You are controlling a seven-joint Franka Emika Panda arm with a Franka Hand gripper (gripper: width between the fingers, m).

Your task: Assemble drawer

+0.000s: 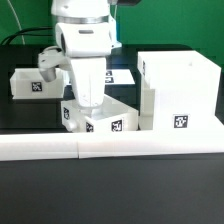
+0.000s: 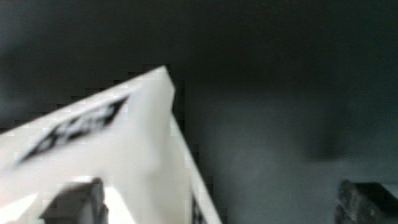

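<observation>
— What sits nearest?
— A long white bar (image 1: 110, 147) across the table (image 1: 110, 195), with the near tray (image 1: 108, 120) just behind it.
— And the end effector (image 1: 88, 104)?
— Low over that tray, spread wide and gripping nothing. I cannot tell if it touches.
— Farther back?
— The casing (image 1: 180, 88) on the exterior view's right, and the far tray (image 1: 32, 82) on its left.
</observation>
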